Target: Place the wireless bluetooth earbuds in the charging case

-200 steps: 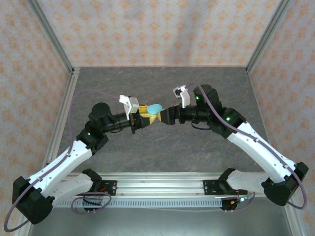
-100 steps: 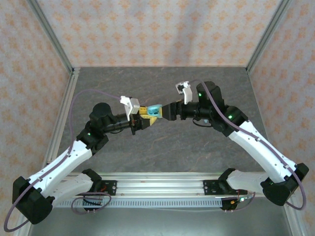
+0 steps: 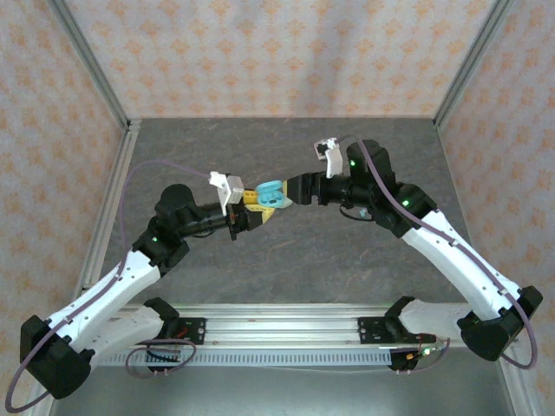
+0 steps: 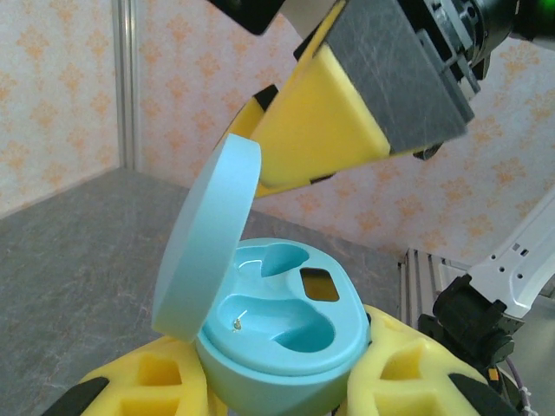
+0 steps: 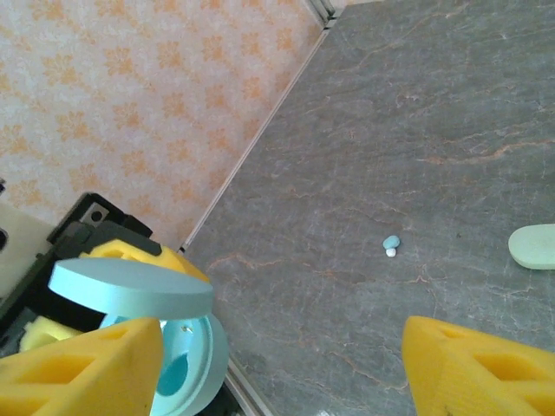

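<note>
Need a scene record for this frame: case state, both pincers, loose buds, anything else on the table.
case: teal case, gripped from two sides
lid: lid open, tilted up
wells: both wells empty
left pincer: left pincer shut on the case
right pincer: right pincer open, one yellow pad by the lid's upper edge; contact unclear
earbud: tiny teal-and-white earbud lying on the table, apart from both pincers
other: pale green oval thing on the table, cut off at the right wrist view's edge
progress: no bud in the case yet
</note>
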Controlling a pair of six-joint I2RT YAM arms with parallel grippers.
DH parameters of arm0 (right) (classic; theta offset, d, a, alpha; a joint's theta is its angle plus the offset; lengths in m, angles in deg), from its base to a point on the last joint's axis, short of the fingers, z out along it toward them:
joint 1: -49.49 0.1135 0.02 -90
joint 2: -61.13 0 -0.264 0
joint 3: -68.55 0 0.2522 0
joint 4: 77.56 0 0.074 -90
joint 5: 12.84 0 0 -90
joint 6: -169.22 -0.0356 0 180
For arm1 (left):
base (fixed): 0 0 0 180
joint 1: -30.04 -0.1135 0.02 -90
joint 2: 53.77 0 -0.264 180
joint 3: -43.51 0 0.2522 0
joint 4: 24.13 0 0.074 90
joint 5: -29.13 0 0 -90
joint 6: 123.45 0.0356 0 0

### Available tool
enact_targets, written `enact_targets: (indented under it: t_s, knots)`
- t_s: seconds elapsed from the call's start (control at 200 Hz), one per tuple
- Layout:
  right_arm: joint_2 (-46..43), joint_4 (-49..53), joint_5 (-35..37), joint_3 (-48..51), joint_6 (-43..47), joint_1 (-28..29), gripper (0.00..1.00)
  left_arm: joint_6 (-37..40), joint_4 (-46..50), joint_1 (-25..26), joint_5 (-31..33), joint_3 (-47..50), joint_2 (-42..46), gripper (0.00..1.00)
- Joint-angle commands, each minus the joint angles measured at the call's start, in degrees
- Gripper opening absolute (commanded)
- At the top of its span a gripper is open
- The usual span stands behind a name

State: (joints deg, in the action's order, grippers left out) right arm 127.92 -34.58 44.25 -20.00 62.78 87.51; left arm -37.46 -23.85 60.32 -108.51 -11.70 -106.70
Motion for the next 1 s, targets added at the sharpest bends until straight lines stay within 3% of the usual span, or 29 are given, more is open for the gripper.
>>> enact_targets:
  t_s: [0.0, 0.445, 0.655, 0.821, 0.996]
  knots:
    - [0.2, 0.6, 0.9, -2.1, -1.6, -0.4, 0.72, 0.6, -2.0, 0.3, 0.3, 1.2, 1.3, 0.11]
    - [-1.2, 0.5, -0.6, -1.1, -2.4, -0.4, 0.72, 0.7, -2.1, 0.3, 0.9, 1.8, 1.3, 0.1]
    - [-1.6, 3.2, 5.1, 0.0, -4.4, -1.6, 0.72, 1.5, -0.6, 0.3, 1.7, 1.6, 2.2, 0.1]
    - [0.7, 7.2, 9.6, -0.3, -8.8, -5.8, 0.67, 2.0, 1.3, 0.2, 2.2, 1.6, 3.9, 0.1]
    - [9.0, 8.2, 11.5, -0.8, -9.6, -8.1, 0.62, 2.8, 4.0, 0.2, 3.0, 1.7, 6.0, 0.1]
